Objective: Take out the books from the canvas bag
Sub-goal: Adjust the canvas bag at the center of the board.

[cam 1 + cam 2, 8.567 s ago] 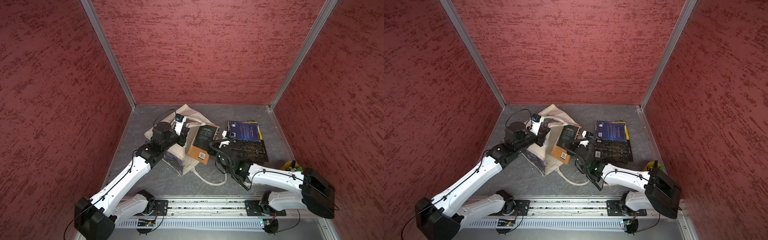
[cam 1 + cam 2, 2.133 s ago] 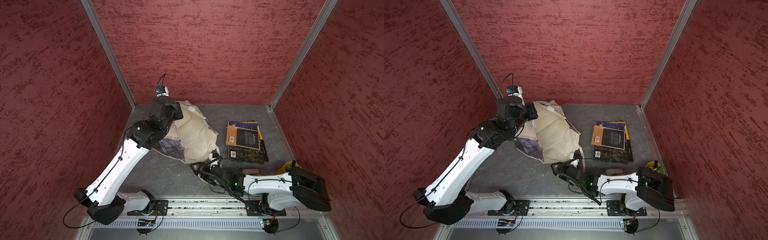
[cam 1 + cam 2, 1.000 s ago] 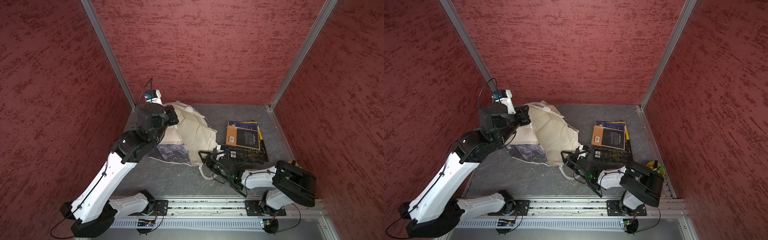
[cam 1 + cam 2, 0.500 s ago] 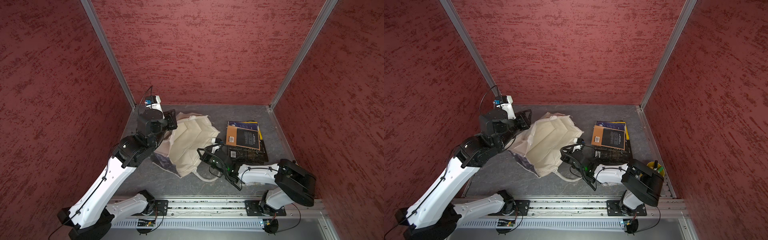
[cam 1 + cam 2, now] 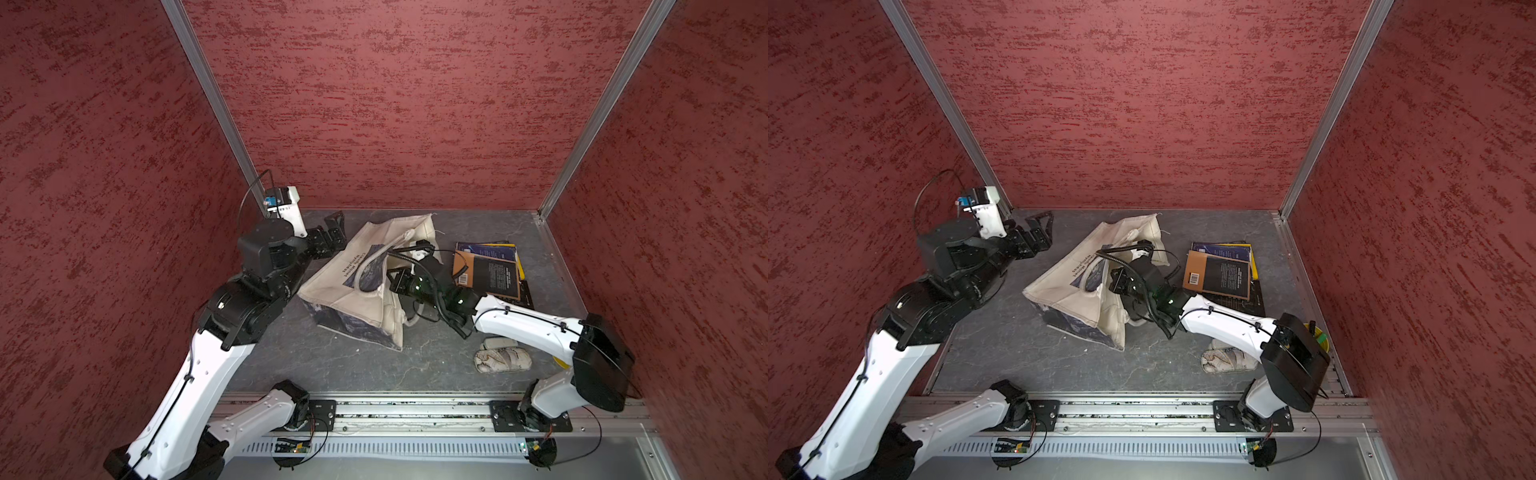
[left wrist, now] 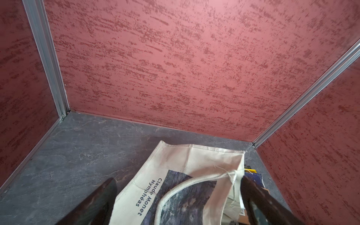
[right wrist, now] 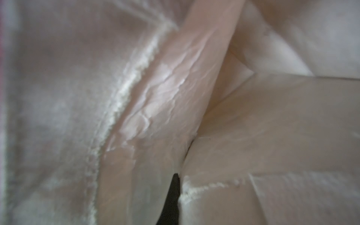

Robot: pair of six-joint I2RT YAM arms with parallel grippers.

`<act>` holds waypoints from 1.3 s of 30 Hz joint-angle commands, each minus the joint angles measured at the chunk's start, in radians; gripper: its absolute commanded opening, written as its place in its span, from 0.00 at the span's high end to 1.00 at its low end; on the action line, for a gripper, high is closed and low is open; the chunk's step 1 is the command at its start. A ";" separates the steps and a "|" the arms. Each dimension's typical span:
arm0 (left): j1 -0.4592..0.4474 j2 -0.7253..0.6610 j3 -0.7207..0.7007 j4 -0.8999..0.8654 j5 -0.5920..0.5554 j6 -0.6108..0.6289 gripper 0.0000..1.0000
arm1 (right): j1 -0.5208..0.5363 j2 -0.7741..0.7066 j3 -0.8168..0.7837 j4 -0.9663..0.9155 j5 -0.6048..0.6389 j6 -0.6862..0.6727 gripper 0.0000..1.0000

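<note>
canvas bag (image 5: 361,286): slumped mid-table | books (image 5: 488,270): stacked beside it | left gripper (image 5: 334,232): fingers (image 5: 335,219) spread, near bag

Counted in both top views: one canvas bag (image 5: 332,286), four stacked books (image 5: 494,274), and one white patterned pouch (image 5: 503,359).

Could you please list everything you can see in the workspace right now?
canvas bag: one, cream with blue-grey print, lying mid-table.
books: one stack, brown-and-black on top, dark blue, yellow and black beneath, right of the bag.
pouch: one, white patterned, front right.
yellow item: one, yellow, right edge, mostly hidden.
table: one, grey, walled in red.
left gripper: one, black, open, left of the bag.
right gripper: one, black, shut, at the bag's mouth.
</note>
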 commanded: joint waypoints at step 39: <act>0.005 -0.265 -0.382 -0.062 -0.077 -0.059 0.00 | -0.141 -0.184 0.144 -0.302 -0.004 -0.258 0.22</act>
